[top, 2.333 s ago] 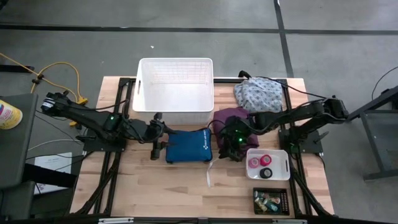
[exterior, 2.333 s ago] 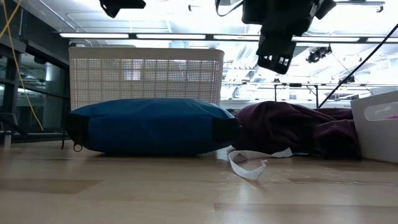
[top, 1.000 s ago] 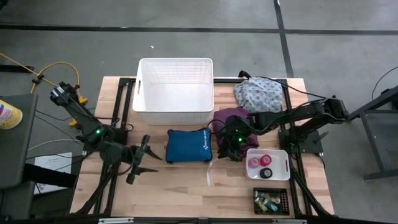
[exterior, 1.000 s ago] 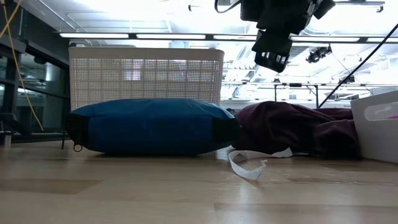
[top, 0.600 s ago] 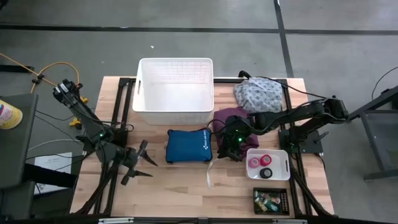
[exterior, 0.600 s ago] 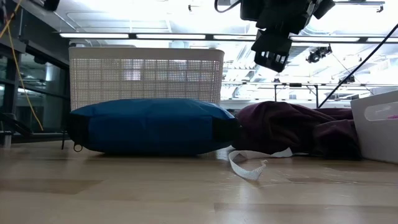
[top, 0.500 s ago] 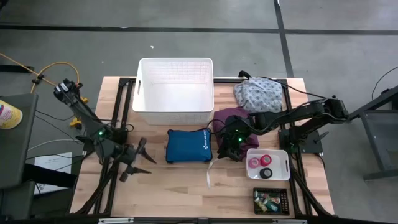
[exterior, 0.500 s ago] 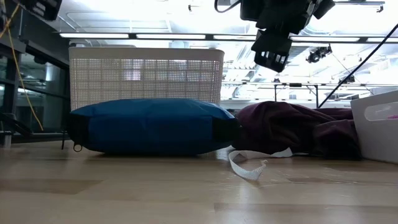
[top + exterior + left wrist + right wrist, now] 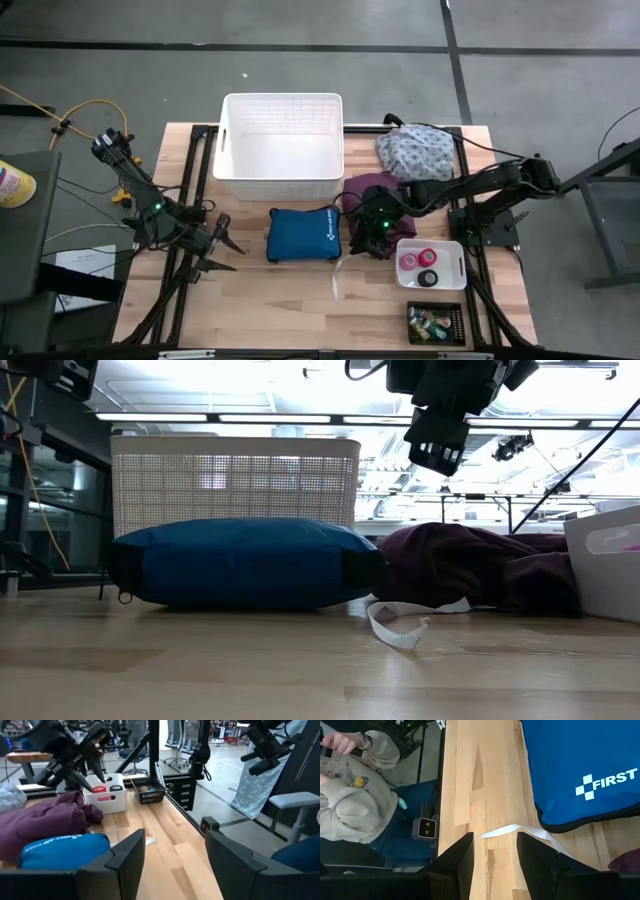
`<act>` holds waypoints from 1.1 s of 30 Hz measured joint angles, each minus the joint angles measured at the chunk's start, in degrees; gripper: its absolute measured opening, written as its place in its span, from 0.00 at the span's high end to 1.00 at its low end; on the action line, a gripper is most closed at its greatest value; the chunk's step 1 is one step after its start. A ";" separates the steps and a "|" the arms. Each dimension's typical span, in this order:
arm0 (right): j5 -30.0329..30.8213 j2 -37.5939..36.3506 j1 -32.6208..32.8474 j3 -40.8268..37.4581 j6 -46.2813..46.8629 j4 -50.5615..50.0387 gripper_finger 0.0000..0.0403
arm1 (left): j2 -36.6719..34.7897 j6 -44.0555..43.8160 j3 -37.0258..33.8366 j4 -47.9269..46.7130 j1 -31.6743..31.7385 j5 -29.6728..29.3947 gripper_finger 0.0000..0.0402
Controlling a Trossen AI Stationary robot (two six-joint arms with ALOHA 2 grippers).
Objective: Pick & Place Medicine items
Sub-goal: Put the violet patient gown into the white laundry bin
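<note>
From above, the white laundry basket at the desk's far edge looks empty. The small white bin at the near right holds a pink bandage roll, a red one and a black one. Just nearer, a black mesh tray carries small medicine items too tiny to name. The blue zip pouch lies mid-desk; its white print is unreadable here. The left claw hangs near the desk's left edge, fingers spread and empty. The right claw hovers between pouch and bin.

At desk height, the pouch sits before the basket.

The left wrist camera shows the bin and tray side by side.

The right wrist camera reads "FIRST" on the pouch; its fingers stand apart, gripping nothing, over a white strip.
</note>
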 joint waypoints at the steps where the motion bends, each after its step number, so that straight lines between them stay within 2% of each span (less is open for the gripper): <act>1: 0.00 0.00 0.00 0.00 0.00 0.00 0.66 | -0.22 0.41 0.00 0.00 0.00 0.01 0.50; 13: 0.00 0.00 0.00 0.00 0.00 0.00 0.66 | -4.16 3.60 -1.28 0.22 0.07 5.72 0.50; 26: 0.00 0.00 0.00 0.00 0.00 0.11 0.66 | -19.82 4.58 -5.66 0.23 0.13 5.77 0.50; 33: 0.00 0.00 0.01 0.00 0.00 0.20 0.66 | -24.94 5.45 -5.68 -0.93 0.13 5.70 0.50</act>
